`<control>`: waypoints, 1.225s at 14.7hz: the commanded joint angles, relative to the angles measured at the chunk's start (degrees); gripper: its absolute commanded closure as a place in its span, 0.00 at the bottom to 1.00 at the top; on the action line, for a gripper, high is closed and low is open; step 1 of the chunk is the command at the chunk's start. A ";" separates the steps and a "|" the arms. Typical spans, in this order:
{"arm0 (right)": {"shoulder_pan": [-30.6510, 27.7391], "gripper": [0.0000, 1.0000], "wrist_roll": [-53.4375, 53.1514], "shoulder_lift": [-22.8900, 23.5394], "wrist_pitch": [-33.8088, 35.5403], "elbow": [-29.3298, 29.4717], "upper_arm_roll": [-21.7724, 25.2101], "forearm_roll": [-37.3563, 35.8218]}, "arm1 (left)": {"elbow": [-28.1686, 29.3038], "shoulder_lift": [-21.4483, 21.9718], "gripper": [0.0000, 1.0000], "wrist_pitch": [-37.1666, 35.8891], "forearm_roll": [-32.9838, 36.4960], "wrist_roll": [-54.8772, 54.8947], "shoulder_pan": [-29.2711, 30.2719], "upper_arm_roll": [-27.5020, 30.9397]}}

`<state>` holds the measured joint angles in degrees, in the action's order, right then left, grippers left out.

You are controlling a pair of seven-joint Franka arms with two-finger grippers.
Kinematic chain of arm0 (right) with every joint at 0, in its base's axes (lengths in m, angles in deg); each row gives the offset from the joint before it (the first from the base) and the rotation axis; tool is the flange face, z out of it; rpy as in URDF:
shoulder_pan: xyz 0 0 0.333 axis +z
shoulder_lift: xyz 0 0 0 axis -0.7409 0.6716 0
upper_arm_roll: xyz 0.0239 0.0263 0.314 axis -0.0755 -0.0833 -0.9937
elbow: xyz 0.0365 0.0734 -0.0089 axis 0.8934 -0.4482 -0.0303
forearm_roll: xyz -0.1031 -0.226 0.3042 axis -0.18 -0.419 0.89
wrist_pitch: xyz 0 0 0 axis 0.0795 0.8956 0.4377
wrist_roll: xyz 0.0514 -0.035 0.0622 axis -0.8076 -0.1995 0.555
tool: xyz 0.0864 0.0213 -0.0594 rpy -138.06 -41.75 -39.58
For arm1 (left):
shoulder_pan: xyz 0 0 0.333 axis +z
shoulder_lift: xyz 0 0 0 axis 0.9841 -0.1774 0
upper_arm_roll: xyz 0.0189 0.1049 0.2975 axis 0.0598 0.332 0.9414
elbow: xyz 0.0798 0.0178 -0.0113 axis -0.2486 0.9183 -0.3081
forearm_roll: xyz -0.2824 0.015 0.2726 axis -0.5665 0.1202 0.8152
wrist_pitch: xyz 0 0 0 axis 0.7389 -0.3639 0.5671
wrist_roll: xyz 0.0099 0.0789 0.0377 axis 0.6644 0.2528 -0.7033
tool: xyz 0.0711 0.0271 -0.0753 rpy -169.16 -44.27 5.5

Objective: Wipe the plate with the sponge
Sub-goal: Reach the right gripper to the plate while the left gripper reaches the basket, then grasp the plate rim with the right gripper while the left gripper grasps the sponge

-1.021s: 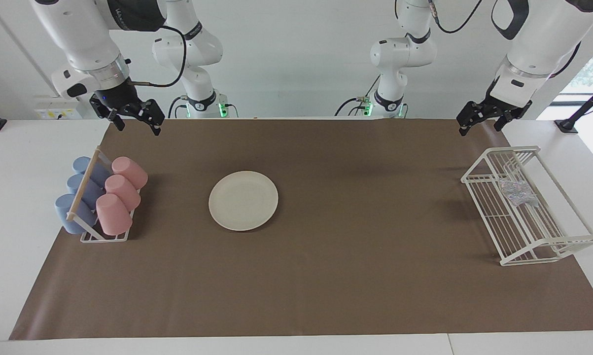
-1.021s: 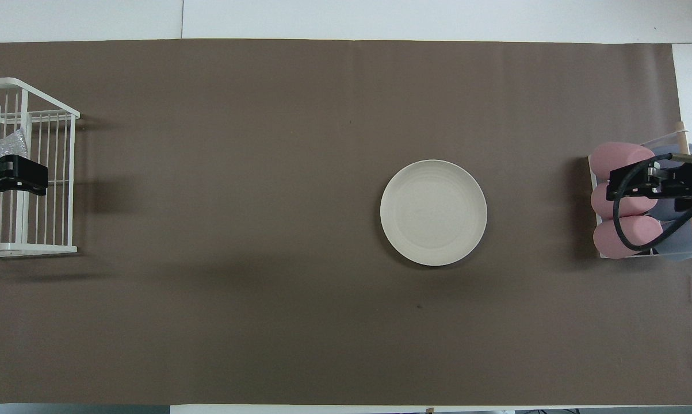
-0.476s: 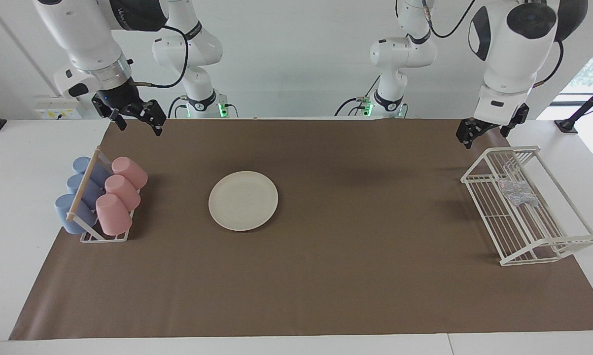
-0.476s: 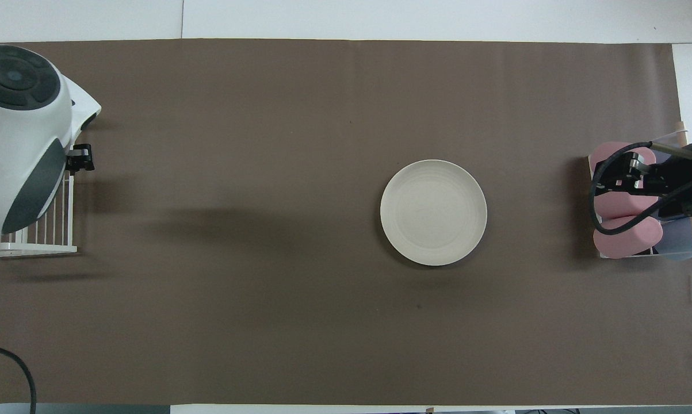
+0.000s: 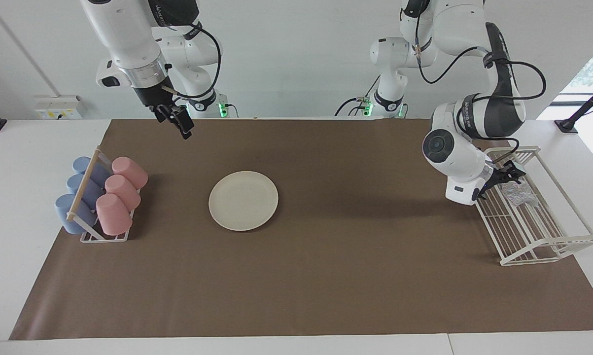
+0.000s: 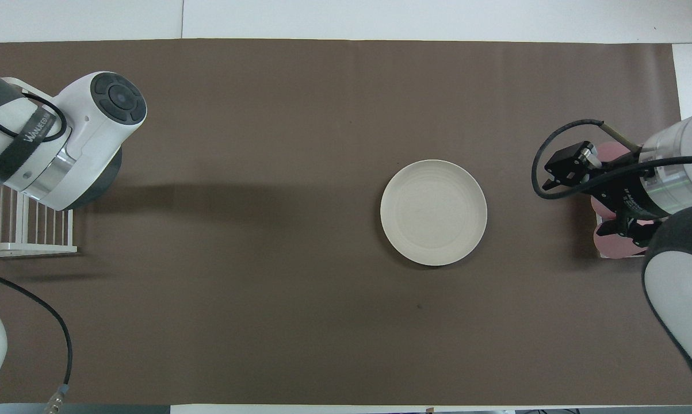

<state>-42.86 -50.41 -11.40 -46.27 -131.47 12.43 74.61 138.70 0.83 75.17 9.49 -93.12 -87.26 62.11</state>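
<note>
The cream-white plate [image 5: 243, 200] lies flat on the brown mat [image 5: 326, 276]; it also shows in the overhead view [image 6: 433, 212]. The silvery-grey sponge [image 5: 520, 194] lies in the white wire rack [image 5: 538, 246] at the left arm's end of the table. My left gripper [image 5: 510, 176] is low over the rack, open, just by the sponge and holding nothing. In the overhead view the left arm [image 6: 64, 141] hides the sponge and the gripper. My right gripper [image 5: 180, 123] hangs empty high over the cup rack's edge nearest the plate; it also shows in the overhead view [image 6: 573, 167].
A small rack with pink cups [image 5: 121, 192] and blue cups [image 5: 79, 195] lying on their sides stands at the right arm's end of the table. The white wire rack's corner [image 6: 29, 248] shows in the overhead view. Bare mat surrounds the plate.
The left arm has swung down from above the mat's edge to the wire rack, its gripper now by the sponge. The right gripper has moved from over the cups toward the plate and turned.
</note>
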 commanded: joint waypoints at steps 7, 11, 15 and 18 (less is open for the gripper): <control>8.75 0.00 -32.13 -2.96 -18.55 -10.71 -0.48 1.89 | -0.75 -0.62 0.06 0.64 1.74 -0.60 0.97 0.42; 9.55 0.00 -32.14 -3.23 -20.94 -11.87 -0.57 1.89 | -0.75 -0.54 1.00 -0.59 1.74 -2.97 0.89 0.42; 9.20 0.00 -31.34 -3.32 -19.98 -11.87 -0.48 1.89 | -1.36 0.26 1.00 -1.65 1.12 -2.98 0.53 0.33; 9.46 0.00 -32.40 -3.14 -21.46 -11.61 -0.57 1.98 | -2.42 0.26 1.00 -1.65 1.12 -2.89 0.80 0.24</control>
<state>-33.14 -82.11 -13.25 -65.81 -141.59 12.02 75.80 136.95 0.44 74.71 10.29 -95.43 -86.31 62.31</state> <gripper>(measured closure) 0.000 0.956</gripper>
